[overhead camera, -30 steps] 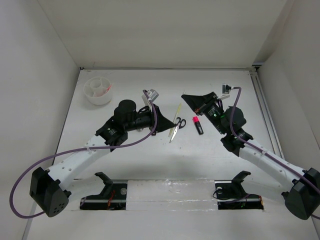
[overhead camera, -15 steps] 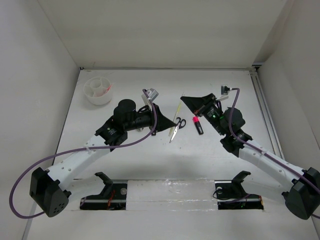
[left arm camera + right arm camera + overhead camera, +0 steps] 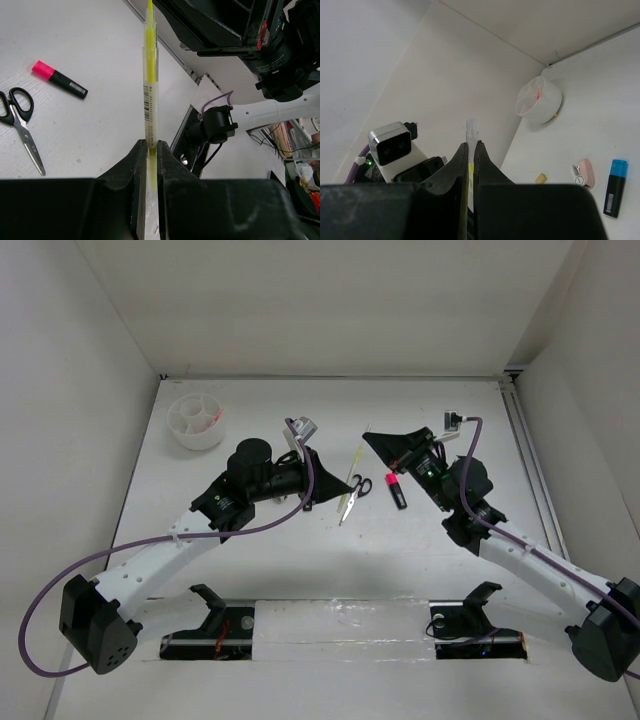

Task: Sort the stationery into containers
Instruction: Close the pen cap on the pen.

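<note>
The thin pale-yellow stick (image 3: 150,75) is held at both ends. My left gripper (image 3: 151,142) is shut on its lower end and my right gripper (image 3: 471,143) is shut on its clear upper end (image 3: 471,127). In the top view the stick (image 3: 358,455) spans between the left gripper (image 3: 345,483) and the right gripper (image 3: 368,437), above the table's middle. Black-handled scissors (image 3: 355,490) and the pink-capped marker (image 3: 396,487) lie below. The white divided cup (image 3: 196,421) stands far left with a pink pen (image 3: 538,93) inside.
In the right wrist view, the blue-capped marker (image 3: 615,187), the white-pink piece (image 3: 583,172) and the tan eraser (image 3: 541,177) lie on the table near the cup (image 3: 539,102). White walls enclose the table on three sides.
The right gripper has shifted slightly and the stick's far end is still in its jaws. The left arm has hardly moved.
</note>
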Controlling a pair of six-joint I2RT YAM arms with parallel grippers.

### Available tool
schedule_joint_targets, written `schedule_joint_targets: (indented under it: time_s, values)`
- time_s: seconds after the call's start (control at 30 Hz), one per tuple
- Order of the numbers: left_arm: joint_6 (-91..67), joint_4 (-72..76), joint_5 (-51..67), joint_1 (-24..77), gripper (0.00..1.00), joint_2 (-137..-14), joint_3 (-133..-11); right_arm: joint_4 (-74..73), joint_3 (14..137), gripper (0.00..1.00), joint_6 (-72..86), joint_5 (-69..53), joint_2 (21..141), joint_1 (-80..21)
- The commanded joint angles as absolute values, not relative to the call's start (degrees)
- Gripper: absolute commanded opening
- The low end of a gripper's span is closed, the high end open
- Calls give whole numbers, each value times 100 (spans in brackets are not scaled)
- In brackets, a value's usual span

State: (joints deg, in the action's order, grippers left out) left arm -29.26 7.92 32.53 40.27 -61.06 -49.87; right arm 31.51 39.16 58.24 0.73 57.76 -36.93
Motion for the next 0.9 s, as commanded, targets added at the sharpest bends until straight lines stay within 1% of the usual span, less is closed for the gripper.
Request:
schedule_joint_targets:
  time_s: [0.0, 0.6, 0.87]
  values:
    - [-2900, 1099, 3349, 4017, 0, -6056, -5080, 3445, 4017, 0, 5713, 149, 5669, -3788]
    - [-2953, 1099, 3349, 4017, 0, -6003, -5080, 3445, 3964, 0, 5713, 97, 5774, -3946]
    - [-2953, 1099, 3349, 4017, 0, -5889, -5133, 3322, 3911, 0, 5555, 272, 5774, -4069]
